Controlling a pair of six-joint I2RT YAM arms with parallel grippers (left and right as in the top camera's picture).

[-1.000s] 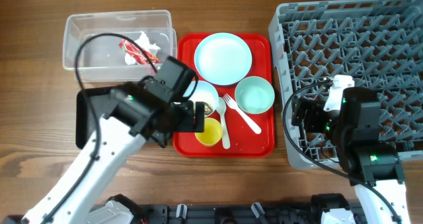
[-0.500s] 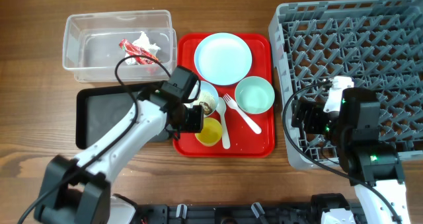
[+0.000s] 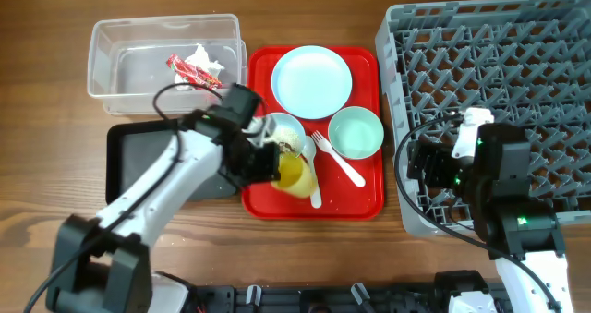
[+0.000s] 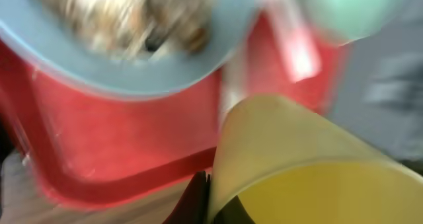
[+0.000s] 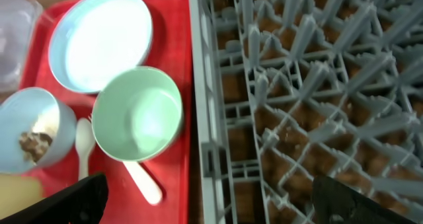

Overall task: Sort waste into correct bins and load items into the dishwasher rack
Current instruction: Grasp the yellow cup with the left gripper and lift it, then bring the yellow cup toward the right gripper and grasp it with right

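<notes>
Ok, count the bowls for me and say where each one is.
2. The pale blue bowl sits at the left of the red tray; the mint green bowl sits on its right side. None looks hidden.

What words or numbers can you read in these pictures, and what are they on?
No text can be read anywhere.
Wrapper: it may carry print, but it is too small to read.
Cup, plate, rack: plain, no writing seen.
Left wrist view: too blurred to read anything.
</notes>
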